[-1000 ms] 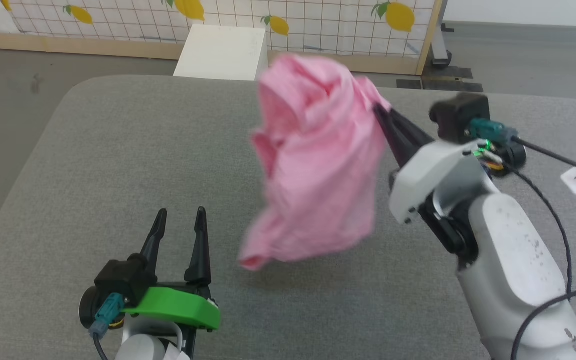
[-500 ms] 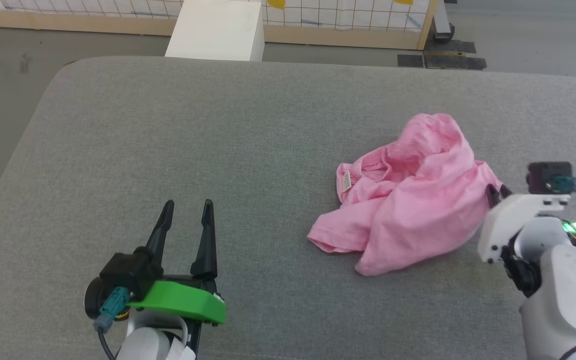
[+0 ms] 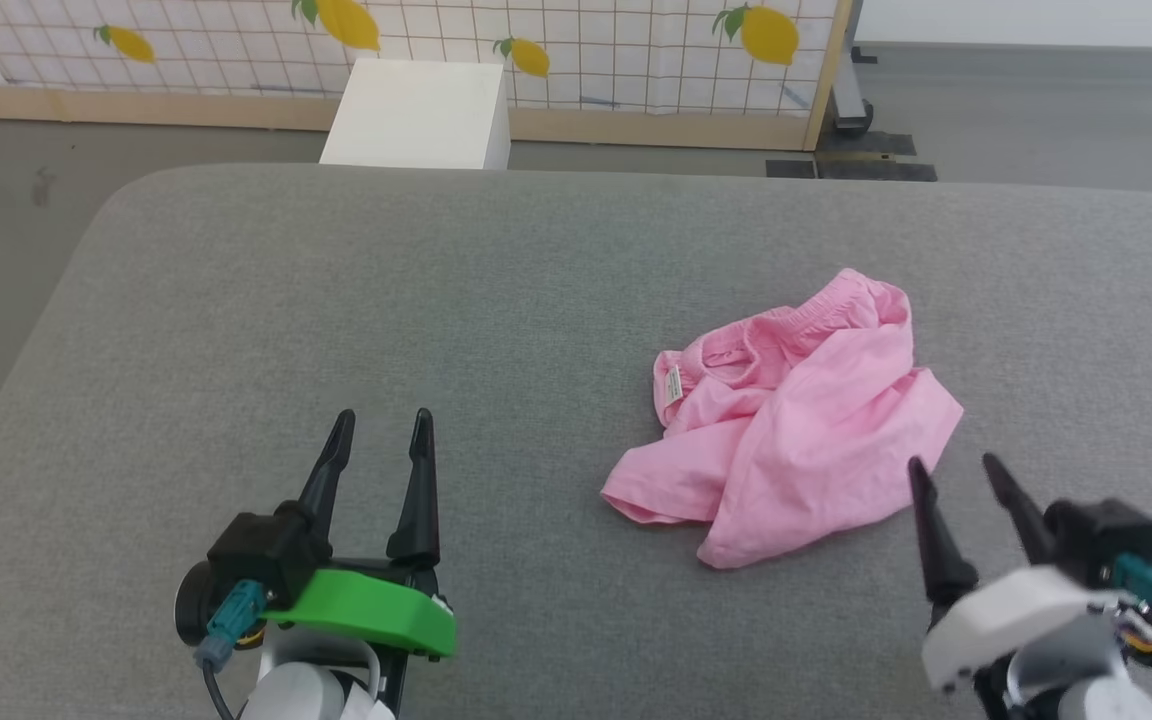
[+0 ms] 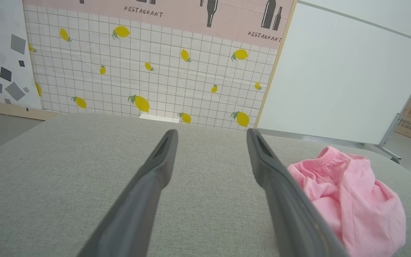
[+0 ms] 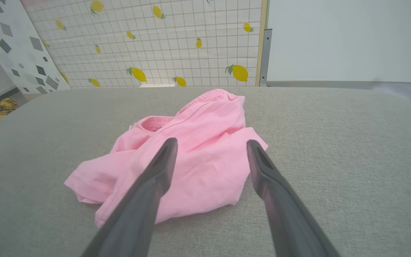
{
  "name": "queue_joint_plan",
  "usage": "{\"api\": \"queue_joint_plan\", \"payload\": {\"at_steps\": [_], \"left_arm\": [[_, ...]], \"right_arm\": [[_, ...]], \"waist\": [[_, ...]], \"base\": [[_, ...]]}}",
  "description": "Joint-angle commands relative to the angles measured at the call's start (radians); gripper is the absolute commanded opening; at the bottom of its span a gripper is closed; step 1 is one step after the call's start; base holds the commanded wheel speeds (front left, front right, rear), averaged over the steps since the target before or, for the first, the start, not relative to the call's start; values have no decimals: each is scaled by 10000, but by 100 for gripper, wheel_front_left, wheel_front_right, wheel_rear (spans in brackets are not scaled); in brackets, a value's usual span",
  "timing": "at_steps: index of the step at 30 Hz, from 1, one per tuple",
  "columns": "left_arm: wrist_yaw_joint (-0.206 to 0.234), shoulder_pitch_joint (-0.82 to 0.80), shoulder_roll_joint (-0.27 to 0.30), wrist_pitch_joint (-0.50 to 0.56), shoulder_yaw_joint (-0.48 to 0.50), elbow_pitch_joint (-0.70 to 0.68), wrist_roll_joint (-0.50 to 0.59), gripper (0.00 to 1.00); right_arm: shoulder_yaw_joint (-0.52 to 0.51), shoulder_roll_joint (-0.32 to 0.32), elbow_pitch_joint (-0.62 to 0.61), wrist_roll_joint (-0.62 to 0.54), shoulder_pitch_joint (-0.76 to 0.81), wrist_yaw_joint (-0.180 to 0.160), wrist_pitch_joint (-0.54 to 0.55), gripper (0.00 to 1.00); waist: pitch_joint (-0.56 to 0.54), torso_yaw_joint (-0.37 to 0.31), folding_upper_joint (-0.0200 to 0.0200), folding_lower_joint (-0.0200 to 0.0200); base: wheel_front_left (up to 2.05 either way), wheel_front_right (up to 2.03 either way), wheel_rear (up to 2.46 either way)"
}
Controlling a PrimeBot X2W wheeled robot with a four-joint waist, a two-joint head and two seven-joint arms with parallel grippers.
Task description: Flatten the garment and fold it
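Observation:
The light pink garment lies crumpled on the grey table, right of centre, its gathered waistband toward the far side. It shows in the right wrist view straight ahead, and in the left wrist view at the lower right. My right gripper stands open just near of the garment's right edge, holding nothing. At the lower left my left gripper is open and empty, well clear of the cloth.
A white box stands on the floor beyond the table's far edge, before a lemon-print partition. Bare grey tabletop stretches left of the garment and around both grippers.
A second ago my right gripper held the garment bunched in the air. It lowered the cloth to the table, let go and drew back toward me, now open. The head camera shifted meanwhile.

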Motion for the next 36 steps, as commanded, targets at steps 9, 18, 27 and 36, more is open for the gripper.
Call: {"api": "queue_joint_plan", "payload": {"at_steps": [9,18,27,36], "left_arm": [[15,55,-24,-38,-66,-108,1,100],[4,-320,-24,-38,-248,-236,-107,100],[62,-590,-24,-38,-366,-315,-270,100],[105,-566,-24,-38,-334,-244,-256,100]], "right_arm": [[1763,-8,-720,-239,1058,35,-135,100],[3268,-8,473,-1512,-437,35,1729,100],[3291,-8,1743,-2303,-1597,35,3378,100],[2878,-8,1748,-1862,-1587,35,3282,0]], "waist": [[94,-125,-1,0],[793,409,-1,0],[1498,1030,-1,0],[1443,1014,-1,0]], "base": [[0,0,0],[0,0,0],[0,0,0],[0,0,0]]}}
